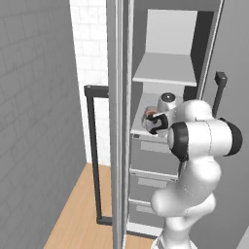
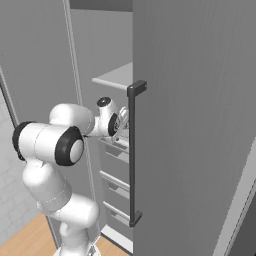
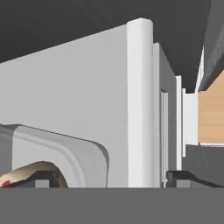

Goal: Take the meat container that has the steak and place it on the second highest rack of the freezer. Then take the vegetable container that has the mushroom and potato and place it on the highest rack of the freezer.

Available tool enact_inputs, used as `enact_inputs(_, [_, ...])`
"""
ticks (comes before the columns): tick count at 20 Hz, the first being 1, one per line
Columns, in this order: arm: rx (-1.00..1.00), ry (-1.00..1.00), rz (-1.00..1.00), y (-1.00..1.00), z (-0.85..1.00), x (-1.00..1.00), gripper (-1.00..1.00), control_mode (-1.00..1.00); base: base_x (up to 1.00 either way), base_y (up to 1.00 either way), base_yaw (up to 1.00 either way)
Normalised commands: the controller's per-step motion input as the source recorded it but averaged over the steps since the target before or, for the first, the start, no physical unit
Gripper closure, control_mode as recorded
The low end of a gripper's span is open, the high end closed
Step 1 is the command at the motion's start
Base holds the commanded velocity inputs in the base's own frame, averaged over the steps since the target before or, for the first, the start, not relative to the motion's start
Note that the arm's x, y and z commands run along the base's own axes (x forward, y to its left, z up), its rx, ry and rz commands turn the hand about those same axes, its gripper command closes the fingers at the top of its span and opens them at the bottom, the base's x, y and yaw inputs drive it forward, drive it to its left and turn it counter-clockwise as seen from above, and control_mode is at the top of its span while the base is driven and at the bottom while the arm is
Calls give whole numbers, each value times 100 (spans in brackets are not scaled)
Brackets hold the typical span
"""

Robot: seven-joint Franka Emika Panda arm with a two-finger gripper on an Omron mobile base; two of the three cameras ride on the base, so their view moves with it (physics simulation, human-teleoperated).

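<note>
My gripper (image 1: 152, 124) reaches into the open freezer (image 1: 165, 68) at its second highest rack (image 1: 139, 131). The meat container (image 1: 147, 118) rests on that rack, and the red steak (image 1: 151, 115) shows inside it. In the hand view the container's clear rounded rim (image 3: 65, 148) fills the lower left, with a sliver of steak (image 3: 4, 182) under it. The gripper (image 3: 113, 178) is open, its dark fingertips (image 3: 43, 177) standing wide apart on either side of the container's wall. From the right base view the hand (image 2: 121, 125) is partly hidden behind the door edge. The vegetable container is out of view.
The highest rack (image 1: 165, 70) lies above the hand. Grey drawers (image 1: 155, 160) sit below it. One open door with a black bar handle (image 1: 95, 155) stands at the left, and another door with its handle (image 2: 132, 155) stands close on the right. Wooden floor (image 1: 78, 214) lies below.
</note>
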Motion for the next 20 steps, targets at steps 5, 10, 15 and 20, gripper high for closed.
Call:
enact_inputs(5, [1, -13, 0, 0, 86, -34, -100, -100, 0, 0, 0])
enact_inputs(10, [5, -3, 7, 7, 88, -53, -100, -100, 0, 0, 0])
enact_inputs(15, [17, 14, 45, 6, 10, -100, -100, -100, 0, 0, 0])
enact_inputs(20, [7, 3, 72, 6, 0, -85, -100, -100, 0, 0, 0])
